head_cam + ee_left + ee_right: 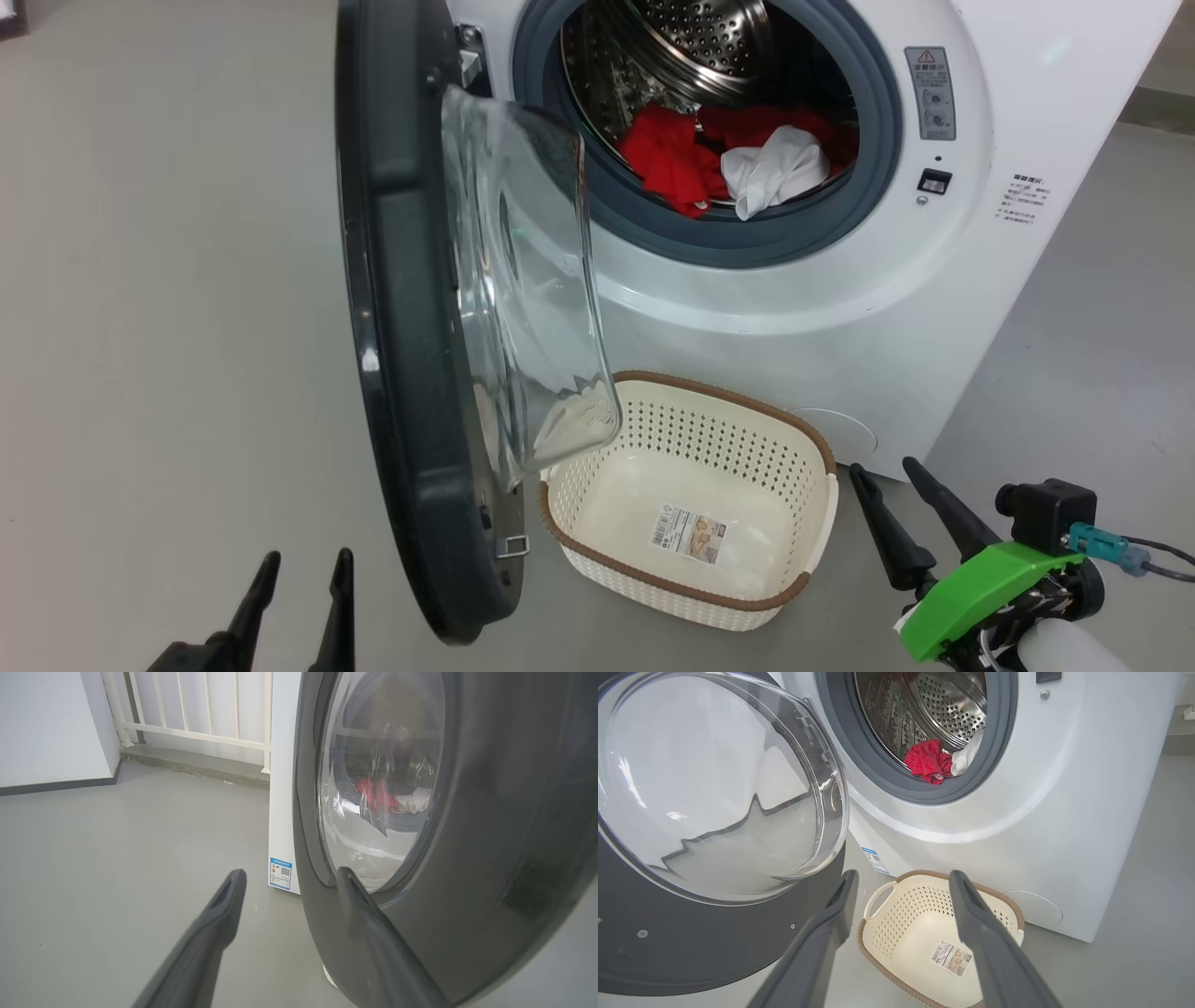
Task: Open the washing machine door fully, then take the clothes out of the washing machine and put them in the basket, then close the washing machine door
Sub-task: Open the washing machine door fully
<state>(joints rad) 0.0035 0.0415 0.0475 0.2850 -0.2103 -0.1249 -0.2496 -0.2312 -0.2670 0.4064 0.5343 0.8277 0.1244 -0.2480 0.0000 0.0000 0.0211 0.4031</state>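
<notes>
Head view: the white washing machine stands on a grey floor. The washing machine door is swung open to the left and seen almost edge-on, its glass bowl bulging toward the machine. The clothes, red fabric with a white cloth on top, lie at the front of the steel drum. The basket sits on the floor just in front of the machine, below the opening, with a label showing on its bottom. The left gripper hangs at lower left, outside the door, fingers spread and holding nothing. The right gripper is at lower right beside the basket, likewise spread and holding nothing.

Left wrist view: the left gripper is parted wide just beside the door's glossy outer face; contact cannot be told. The clothes show dimly through the glass.

Right wrist view: the right gripper, fingers apart, points at the basket. The clothes rest against the grey gasket above it, and the door's inner side fills the left.
</notes>
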